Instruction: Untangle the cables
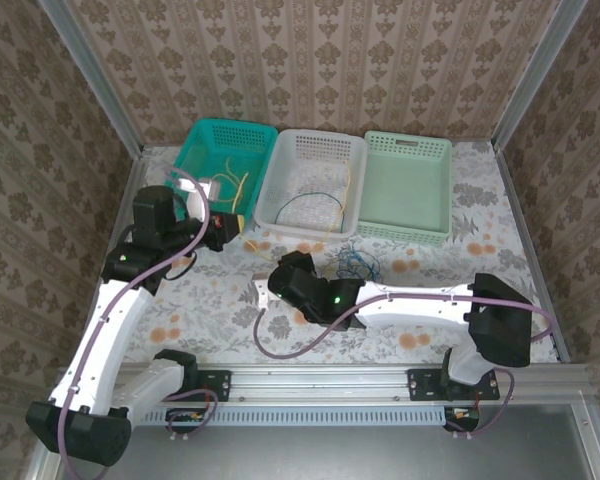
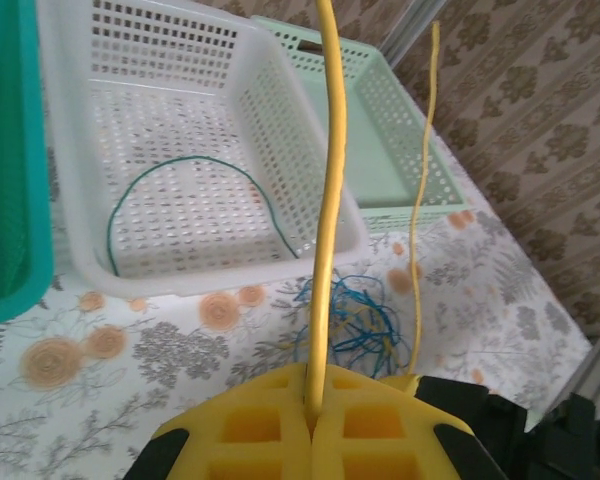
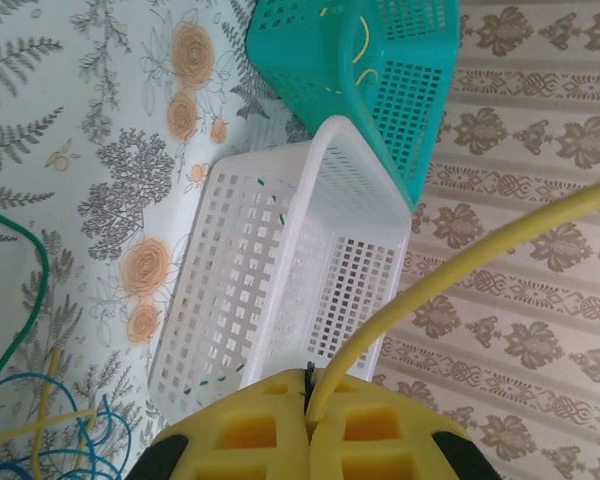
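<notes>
1. Floral tabletop (image 1: 210, 300), patterned wallpaper (image 1: 330, 60) on the walls around.
2. Left tool (image 2: 313, 405): closed tight on a yellow cable (image 2: 328, 200) that runs straight out from its tips.
3. Right tool (image 3: 308, 390) likewise clamped on a yellow strand (image 3: 450, 270), arcing off to its right.
4. Cable tangle (image 2: 355, 320) — blue, green, yellow — lies on the tabletop just ahead of the left tool; a green cable (image 2: 195, 158) sits in the white basket (image 2: 210, 278) beyond.

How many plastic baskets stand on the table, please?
3. A teal basket is on the left, a white basket is in the middle, and a pale green basket is on the right, side by side at the back. None seems hidden.
</notes>
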You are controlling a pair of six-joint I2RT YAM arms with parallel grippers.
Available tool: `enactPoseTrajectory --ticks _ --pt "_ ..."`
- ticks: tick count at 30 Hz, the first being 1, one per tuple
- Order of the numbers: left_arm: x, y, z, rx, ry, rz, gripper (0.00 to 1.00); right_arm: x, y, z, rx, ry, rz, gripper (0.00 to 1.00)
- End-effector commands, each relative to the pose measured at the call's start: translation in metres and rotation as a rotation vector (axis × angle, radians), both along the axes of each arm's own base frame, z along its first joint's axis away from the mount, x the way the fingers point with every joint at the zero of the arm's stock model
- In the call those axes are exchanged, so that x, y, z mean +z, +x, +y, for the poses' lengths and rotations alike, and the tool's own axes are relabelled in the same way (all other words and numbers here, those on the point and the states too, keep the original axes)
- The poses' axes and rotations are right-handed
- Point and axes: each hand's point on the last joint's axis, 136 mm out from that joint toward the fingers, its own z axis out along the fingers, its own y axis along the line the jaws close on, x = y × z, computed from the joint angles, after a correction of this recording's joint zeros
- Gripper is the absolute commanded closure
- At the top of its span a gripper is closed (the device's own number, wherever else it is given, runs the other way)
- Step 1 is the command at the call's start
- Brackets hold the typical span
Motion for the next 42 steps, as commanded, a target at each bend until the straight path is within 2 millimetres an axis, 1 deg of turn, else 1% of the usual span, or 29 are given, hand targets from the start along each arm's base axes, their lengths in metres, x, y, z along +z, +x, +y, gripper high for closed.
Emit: enactPoseTrajectory --ticks 1,5,7,9,12,13,16,19,23,24,25,26,27,28,29,30,32,34,37,38,40,42 --pt "0.006 0.009 0.015 0.071 0.058 -0.100 1.00 0.006 0.022 -0.002 -0.091 -0.004 -0.013 1.00" --pt "0.018 0.027 0.036 0.198 0.060 -0.165 1.00 -0.010 0.046 0.012 -0.112 -0.017 0.006 1.00" --pt "0.019 0.034 0.050 0.262 0.070 -0.171 1.00 -0.010 0.062 0.021 -0.124 0.028 0.025 1.00" --pt "0.018 0.040 0.063 0.321 0.073 -0.170 1.00 -0.005 0.079 0.034 -0.129 0.093 0.051 1.00" --pt "0.011 0.049 0.084 0.420 0.073 -0.174 1.00 0.003 0.102 0.061 -0.097 0.143 0.049 1.00" --pt "0.011 0.052 0.091 0.453 0.072 -0.187 1.00 0.002 0.112 0.069 -0.086 0.163 0.057 1.00" --pt "0.004 0.061 0.111 0.539 0.067 -0.205 1.00 0.005 0.142 0.088 -0.060 0.252 0.073 1.00" --pt "0.004 0.069 0.128 0.604 0.057 -0.233 1.00 0.003 0.175 0.106 -0.035 0.303 0.053 1.00" --pt "0.002 0.080 0.146 0.673 0.055 -0.270 1.00 -0.005 0.206 0.133 0.028 0.310 0.014 1.00" --pt "0.000 0.082 0.149 0.682 0.052 -0.271 1.00 -0.006 0.213 0.137 0.035 0.315 0.014 0.99" --pt "-0.003 0.085 0.154 0.696 0.048 -0.268 1.00 -0.009 0.221 0.141 0.036 0.324 0.012 0.92" --pt "-0.005 0.088 0.158 0.715 0.040 -0.261 1.00 -0.010 0.229 0.144 0.033 0.334 0.006 0.84" --pt "-0.008 0.091 0.164 0.738 0.026 -0.255 1.00 -0.011 0.235 0.147 0.031 0.346 -0.006 0.72" --pt "-0.012 0.094 0.166 0.753 0.013 -0.249 1.00 -0.009 0.240 0.147 0.028 0.370 -0.017 0.59" --pt "-0.013 0.098 0.169 0.770 0.000 -0.260 1.00 -0.002 0.244 0.148 0.025 0.414 -0.030 0.42" --pt "-0.015 0.102 0.172 0.791 -0.012 -0.261 1.00 0.003 0.248 0.148 0.017 0.443 -0.029 0.31" --pt "-0.017 0.111 0.178 0.821 -0.027 -0.268 1.00 0.008 0.252 0.145 -0.005 0.466 -0.016 0.22" --pt "-0.020 0.122 0.181 0.837 -0.039 -0.267 1.00 0.007 0.253 0.139 -0.033 0.466 -0.009 0.20" --pt "-0.027 0.137 0.176 0.809 -0.055 -0.253 1.00 0.004 0.252 0.124 -0.102 0.468 -0.013 0.19" --pt "-0.029 0.141 0.174 0.803 -0.056 -0.249 1.00 0.008 0.250 0.117 -0.126 0.487 -0.017 0.19" --pt "-0.033 0.147 0.173 0.800 -0.058 -0.251 1.00 0.019 0.246 0.103 -0.168 0.549 -0.016 0.19" --pt "-0.035 0.150 0.172 0.799 -0.067 -0.258 1.00 0.045 0.240 0.083 -0.232 0.656 -0.016 0.18"
